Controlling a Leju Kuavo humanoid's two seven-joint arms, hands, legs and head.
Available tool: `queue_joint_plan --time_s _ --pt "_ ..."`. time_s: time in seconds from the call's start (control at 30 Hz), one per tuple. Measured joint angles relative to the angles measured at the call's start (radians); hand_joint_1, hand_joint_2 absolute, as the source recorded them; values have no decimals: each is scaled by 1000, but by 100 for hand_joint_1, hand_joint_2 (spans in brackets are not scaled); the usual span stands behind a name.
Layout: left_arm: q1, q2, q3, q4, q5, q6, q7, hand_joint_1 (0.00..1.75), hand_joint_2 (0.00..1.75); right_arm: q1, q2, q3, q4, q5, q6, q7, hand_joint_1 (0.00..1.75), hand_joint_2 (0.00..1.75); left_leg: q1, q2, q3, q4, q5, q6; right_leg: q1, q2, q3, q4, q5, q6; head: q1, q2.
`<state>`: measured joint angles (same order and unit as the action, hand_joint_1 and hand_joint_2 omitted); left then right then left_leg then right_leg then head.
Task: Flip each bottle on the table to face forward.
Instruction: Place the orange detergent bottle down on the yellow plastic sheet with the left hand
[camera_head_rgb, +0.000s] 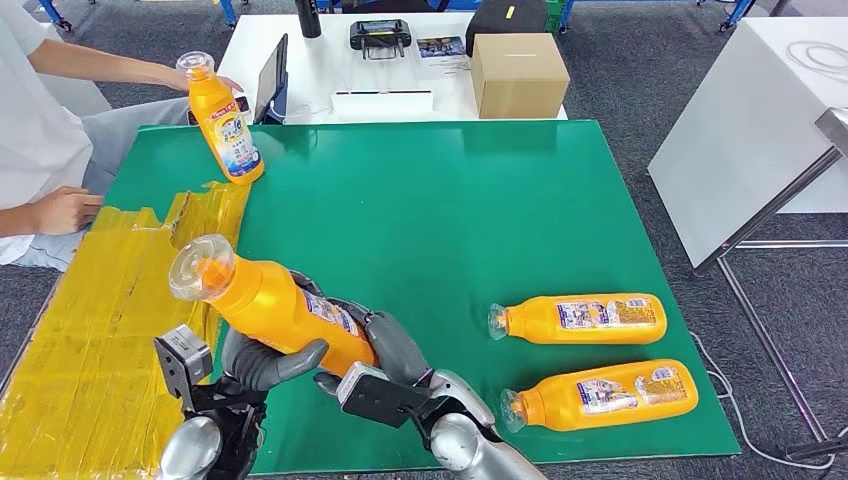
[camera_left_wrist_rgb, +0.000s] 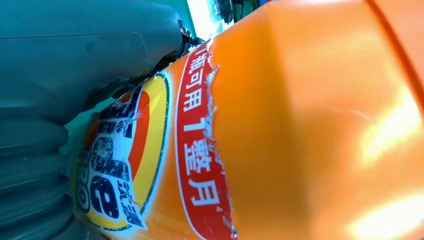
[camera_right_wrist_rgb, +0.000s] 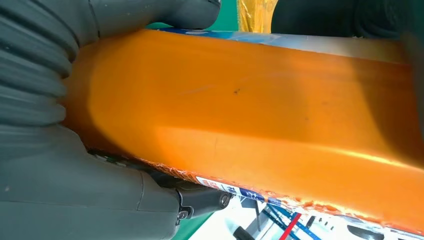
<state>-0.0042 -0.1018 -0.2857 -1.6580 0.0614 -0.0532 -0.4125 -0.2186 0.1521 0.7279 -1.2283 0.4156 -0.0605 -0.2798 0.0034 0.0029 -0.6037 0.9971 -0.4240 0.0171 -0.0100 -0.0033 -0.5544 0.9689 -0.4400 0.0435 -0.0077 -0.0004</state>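
Tilted orange bottle (camera_head_rgb: 270, 305) held aloft, another upright (camera_head_rgb: 222, 120), two lying flat (camera_head_rgb: 585, 318) (camera_head_rgb: 605, 394).

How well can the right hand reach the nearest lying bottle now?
Probably not yet: the right hand and the left hand both hold the raised bottle. The green mat toward the nearest lying bottle looks free.

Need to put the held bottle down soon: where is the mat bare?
Bare: the green mat middle, between the upright bottle and the two lying bottles. Crowded: the near right corner, and the near left by both hands.
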Motion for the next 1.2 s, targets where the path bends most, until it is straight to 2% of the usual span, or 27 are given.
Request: queue_joint_plan --time_s 0.07,0.1,0.2,0.27,0.4,0.53,0.6,0.67,0.73,0.8,0.9,1.03,1.2 --pt "0 -2 0 -1 -1 11 -6 175 175 3 1 -1 0 -17 -17 -5 8 175 0 0 0 0 0 0 0 0 0 0 0 0 0 0" --pt "0 -4 2 -4 -6 25 -11 175 175 7 2 -3 0 -34 -30 -11 0 175 0 0 0 0 0 0 0 0 0 0 0 0 0 0" --pt "-2 -6 10 -23 -59 109 -34 175 175 33 3 -27 -3 -114 -68 -42 0 175 0 0 0 0 0 0 0 0 0 0 0 0 0 0" --pt "-6 -4 19 -35 -175 225 -44 175 175 57 3 -58 -15 -186 -86 -54 0 175 0 0 0 0 0 0 0 0 0 0 0 0 0 0" --pt "-28 15 48 -33 -615 516 25 175 175 104 2 -136 -68 -286 -100 -60 0 175 0 0 0 0 0 0 0 0 0 0 0 0 0 0" --pt "-55 30 74 28 -1033 655 166 175 175 146 -1 -198 -147 -323 -86 -66 0 175 0 0 0 0 0 0 0 0 0 0 0 0 0 0" --pt "-67 37 83 61 -1124 680 213 175 175 162 -3 -219 -181 -328 -80 -67 0 175 0 0 0 0 0 0 0 0 0 0 0 0 0 0" --pt "-84 49 94 104 -1277 689 310 175 175 179 -4 -238 -217 -332 -76 -71 0 175 0 0 0 0 0 0 0 0 0 0 0 0 0 0" --pt "-105 70 108 167 -1488 671 421 175 175 195 -4 -257 -261 -333 -72 -76 0 175 0 0 0 0 0 0 0 0 0 0 0 0 0 0" --pt "-129 105 112 242 -1607 632 494 175 175 208 -5 -275 -306 -331 -67 -80 0 175 0 1 0 0 0 0 0 0 0 0 0 0 0 0" --pt "-169 165 95 361 -1631 576 568 175 175 221 -9 -301 -372 -321 -61 -87 0 175 1 3 0 0 0 0 1 1 -1 0 0 0 0 0" --pt "-209 228 61 499 -1630 554 600 175 175 229 -12 -324 -433 -312 -59 -91 0 175 1 4 0 0 0 0 1 1 -1 0 0 0 0 0" --pt "-235 268 31 600 -1630 550 623 175 175 233 -13 -335 -468 -309 -58 -92 0 175 0 4 0 0 0 0 0 1 -1 0 0 0 0 0"
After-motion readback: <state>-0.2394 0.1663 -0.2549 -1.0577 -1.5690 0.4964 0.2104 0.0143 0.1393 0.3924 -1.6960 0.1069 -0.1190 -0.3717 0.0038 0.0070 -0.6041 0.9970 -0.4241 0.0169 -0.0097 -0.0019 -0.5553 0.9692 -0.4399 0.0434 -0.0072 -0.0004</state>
